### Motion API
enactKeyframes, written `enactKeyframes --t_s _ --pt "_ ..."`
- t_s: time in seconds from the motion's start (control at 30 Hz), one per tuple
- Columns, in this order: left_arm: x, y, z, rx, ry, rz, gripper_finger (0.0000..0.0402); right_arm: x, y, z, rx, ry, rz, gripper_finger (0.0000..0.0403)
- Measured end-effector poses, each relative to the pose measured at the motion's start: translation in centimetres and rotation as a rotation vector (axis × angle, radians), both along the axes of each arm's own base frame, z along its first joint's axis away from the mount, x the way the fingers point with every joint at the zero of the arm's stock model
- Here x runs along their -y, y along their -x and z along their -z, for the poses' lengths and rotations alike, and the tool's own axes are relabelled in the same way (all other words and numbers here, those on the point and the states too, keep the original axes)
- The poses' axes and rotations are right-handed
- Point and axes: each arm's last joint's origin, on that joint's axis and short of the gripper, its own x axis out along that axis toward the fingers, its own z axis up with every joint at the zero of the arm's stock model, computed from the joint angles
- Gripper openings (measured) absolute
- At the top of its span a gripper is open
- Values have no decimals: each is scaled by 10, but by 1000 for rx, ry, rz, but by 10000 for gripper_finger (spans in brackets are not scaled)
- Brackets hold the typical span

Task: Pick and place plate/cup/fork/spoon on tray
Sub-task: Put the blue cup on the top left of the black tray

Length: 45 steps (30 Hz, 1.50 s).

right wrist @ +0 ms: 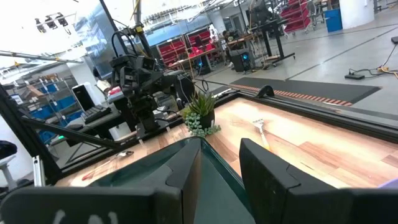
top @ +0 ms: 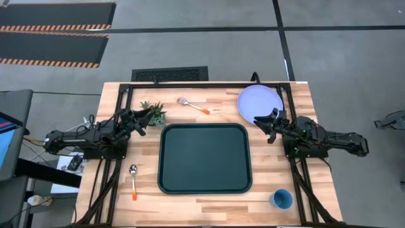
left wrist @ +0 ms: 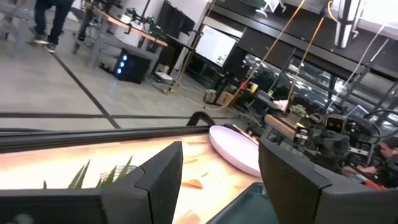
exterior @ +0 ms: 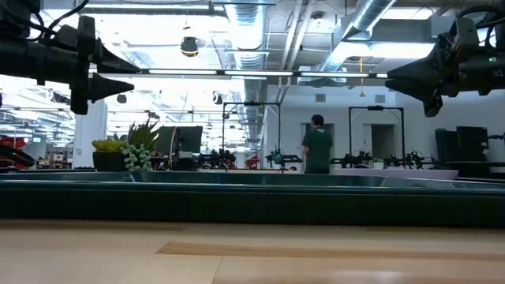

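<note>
Bright, even overhead lighting
Ceiling strip lights [exterior: 237, 72] glare at 12 o'clock in the low view; foreground counter [exterior: 252, 252] blurred.

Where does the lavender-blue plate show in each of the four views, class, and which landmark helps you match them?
High view: the plate lies at the table's far right corner, beyond the tray.
Low view: only a thin pale edge at the right, above the tray's rim.
Left wrist view: a tilted pale oval at mid-picture.
Right wrist view: only a lavender sliver at the lower right edge.
Shared landmark: the potted plant, seen in every view.
</note>
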Motion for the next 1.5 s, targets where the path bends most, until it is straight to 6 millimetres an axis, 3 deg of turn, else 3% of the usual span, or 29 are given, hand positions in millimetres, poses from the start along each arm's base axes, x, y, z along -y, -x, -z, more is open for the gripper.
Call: enactKeyframes --t_s 0.43,0.6,0.8,1.0,1.1,1.27,1.5 --pt "0 0 0 -45 -60 -4 197 0 0 0 1 0 0 139" --pt "0 0 0 5 0 3 197 1 0 0 0 0 10 139" --pt "0 0 0 159 205 14 196 2 0 0 31 -84 17 138" --pt "-2 2 -5 275 264 -63 197 2 0 0 68 -195 12 138" --pt "-1 3 -11 361 297 -17 197 2 0 0 69 -199 11 140" --pt "2 1 -28 412 321 148 197 2 0 -2 85 -196 10 140" --pt "2 -11 -92 336 197 137 198 8 8 -24 208 -174 208 135"
